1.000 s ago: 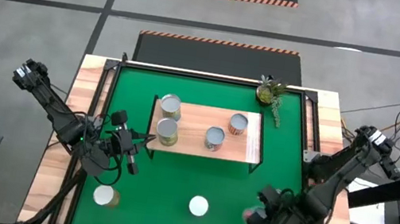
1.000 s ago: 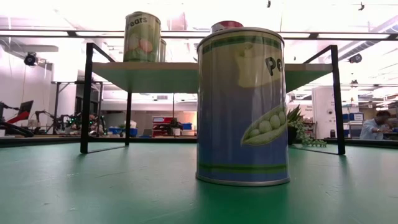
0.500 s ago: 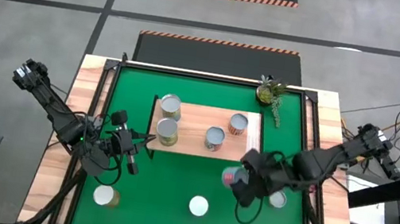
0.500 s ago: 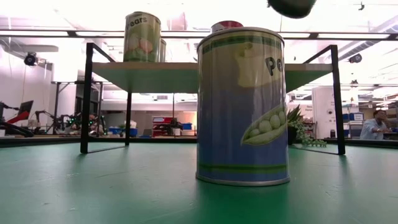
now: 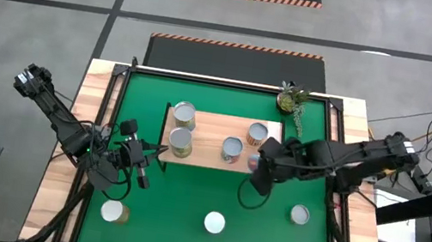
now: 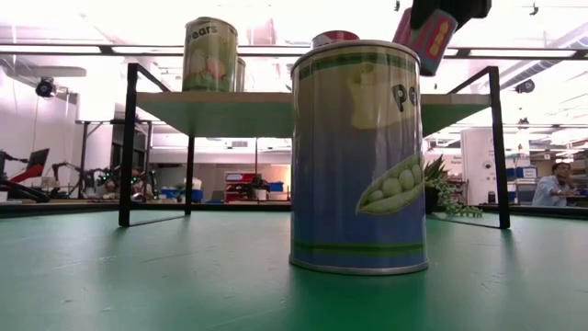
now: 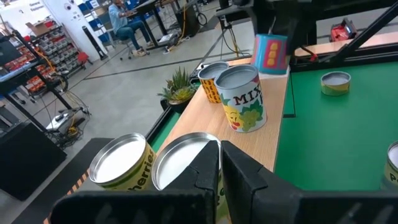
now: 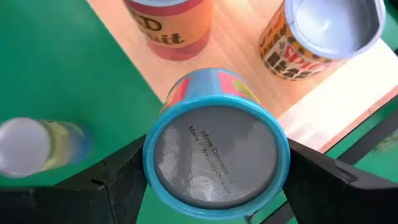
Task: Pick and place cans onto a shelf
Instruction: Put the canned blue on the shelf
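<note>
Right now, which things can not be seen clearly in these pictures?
- Low view: the pea can up close hides most of the shelf and the cans behind it.
- Low view: the right tool is cut off by the top edge; only its fingertips and blue-and-pink can show.
- Left wrist view: the left tool covers part of the nearest can.

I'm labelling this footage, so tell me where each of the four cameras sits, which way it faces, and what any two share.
High view: overhead, facing straight down on the table; both arms show.
Low view: at mat level, facing a pea can and the shelf; the right hand shows at the top.
Left wrist view: on the left arm, facing along the shelf; its shut fingers show.
Right wrist view: on the right arm, facing down; its fingers flank a blue can.
Shared: the blue can shows in the low and both wrist views.
</note>
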`<state>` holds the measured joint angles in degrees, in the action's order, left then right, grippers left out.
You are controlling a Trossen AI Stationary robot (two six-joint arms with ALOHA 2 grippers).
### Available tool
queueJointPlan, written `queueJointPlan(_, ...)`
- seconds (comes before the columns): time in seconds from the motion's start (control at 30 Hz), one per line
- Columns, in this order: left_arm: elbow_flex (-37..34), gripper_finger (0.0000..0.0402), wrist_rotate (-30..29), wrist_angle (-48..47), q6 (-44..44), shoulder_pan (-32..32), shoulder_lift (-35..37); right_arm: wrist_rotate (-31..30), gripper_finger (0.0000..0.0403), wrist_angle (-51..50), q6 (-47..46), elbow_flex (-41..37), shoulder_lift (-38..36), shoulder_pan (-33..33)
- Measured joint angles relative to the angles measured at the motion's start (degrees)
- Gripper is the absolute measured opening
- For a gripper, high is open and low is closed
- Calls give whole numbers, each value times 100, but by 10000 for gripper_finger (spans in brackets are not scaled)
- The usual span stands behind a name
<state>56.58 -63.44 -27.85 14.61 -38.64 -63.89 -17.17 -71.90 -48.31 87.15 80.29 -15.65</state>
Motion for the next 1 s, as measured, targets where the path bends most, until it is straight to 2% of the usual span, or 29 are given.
queueJointPlan(0.3,0,0,0,1,0,0,1,43,297,-26,278,-2,273,240)
queueJointPlan(0.6,0,0,0,1,-42,1,1,44,336,-33,294,-4,426,272)
queueJointPlan(0.83,0,0,0,3,-42,-1,1,48,330,-51,244,18,459,270)
queueJointPlan(1.0,0,0,0,3,-42,1,1,61,327,-94,177,364,457,268)
